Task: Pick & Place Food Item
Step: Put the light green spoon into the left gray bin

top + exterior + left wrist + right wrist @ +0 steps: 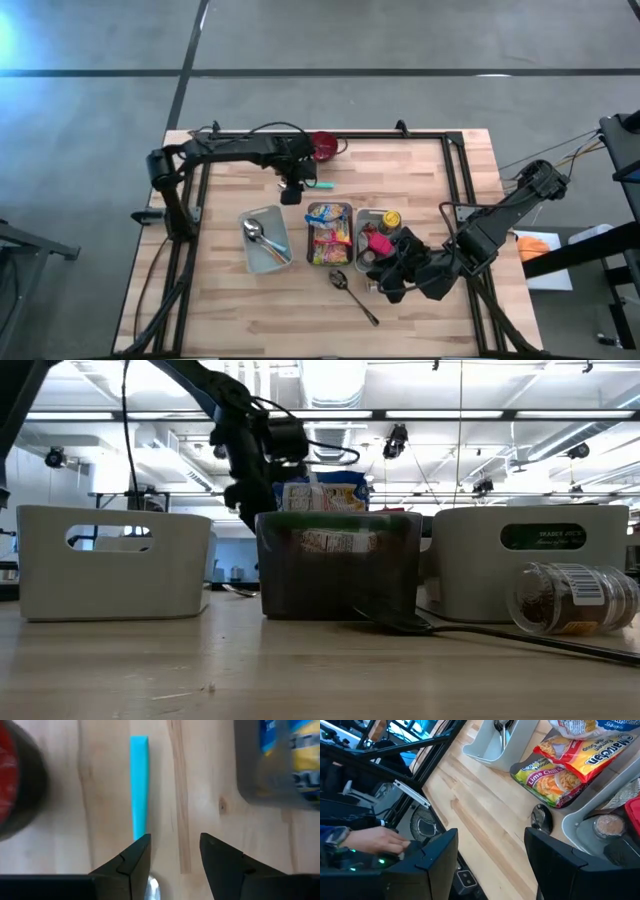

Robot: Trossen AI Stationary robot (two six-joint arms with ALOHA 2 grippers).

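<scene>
Noodle packs [330,235] [580,760] lie in the dark middle bin [312,212]. A blue-handled utensil [322,185] [139,785] lies flat on the table near a red bowl [325,146]. My left gripper [292,192] [172,845] hangs open above that utensil, fingers pointing down; the handle's end runs under one fingertip, but they do not touch. My right gripper [395,272] [490,855] stands open in the air over the table's near right part, with nothing between its fingers. A clear jar [570,598] lies on its side there.
A white bin [265,240] with spoons stands left of the dark bin, and another bin [365,215] with a red and a yellow item stands to its right. A loose spoon [352,292] [400,622] lies near the front. A person's hand [370,840] shows beyond the table's edge.
</scene>
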